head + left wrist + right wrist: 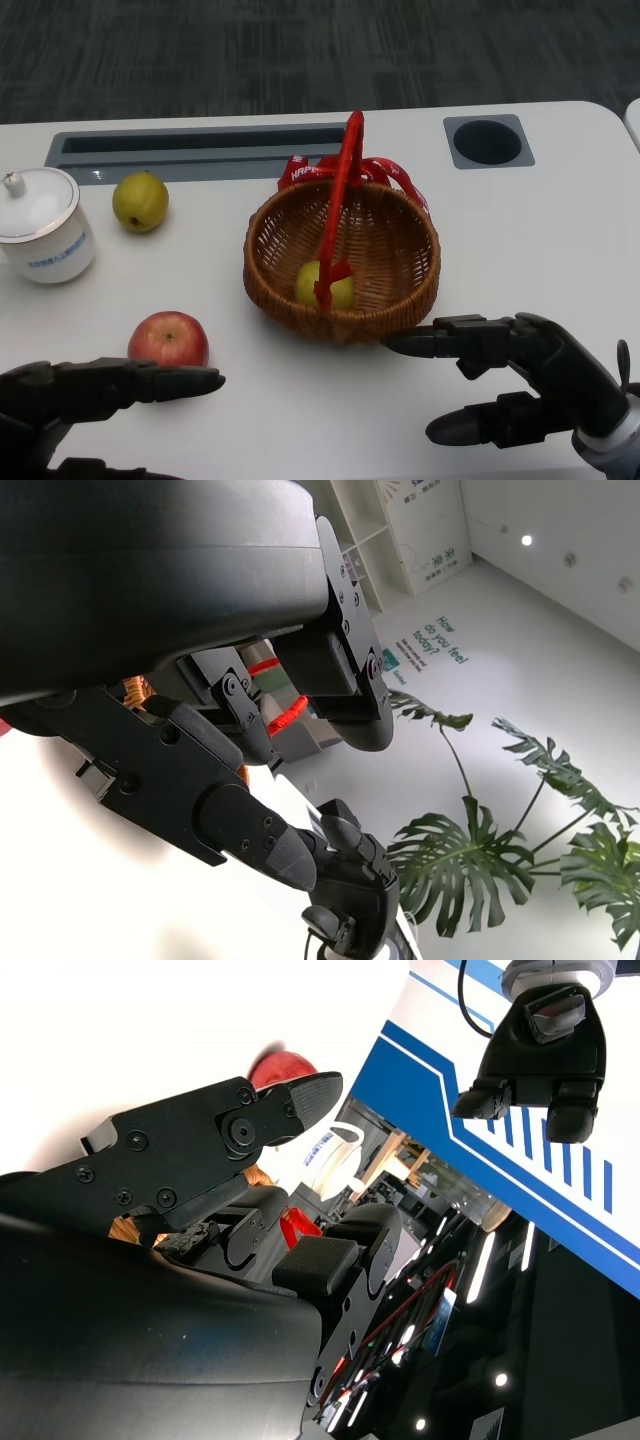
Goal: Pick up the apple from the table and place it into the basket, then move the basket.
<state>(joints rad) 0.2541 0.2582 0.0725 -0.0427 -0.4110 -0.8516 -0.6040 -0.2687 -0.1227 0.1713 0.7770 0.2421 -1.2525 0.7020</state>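
Note:
A red apple (169, 338) lies on the white table (320, 430), just past the fingertips of my left hand (95, 392); a sliver of the apple (283, 1064) also shows in the right wrist view. My left hand is open and holds nothing. A brown wicker basket (405, 265) with a red handle (340, 205) and red ribbon stands mid-table, with a yellow-green fruit (322, 285) inside. My right hand (520, 385) is open at the lower right, its upper fingers reaching to the basket's near rim.
A yellow-green pear (140, 201) lies at the left, beside a white lidded mug (42, 225). A grey cable slot (195, 148) and a round grommet (487, 141) run along the table's far edge. My left hand (200, 770) fills the left part of the left wrist view.

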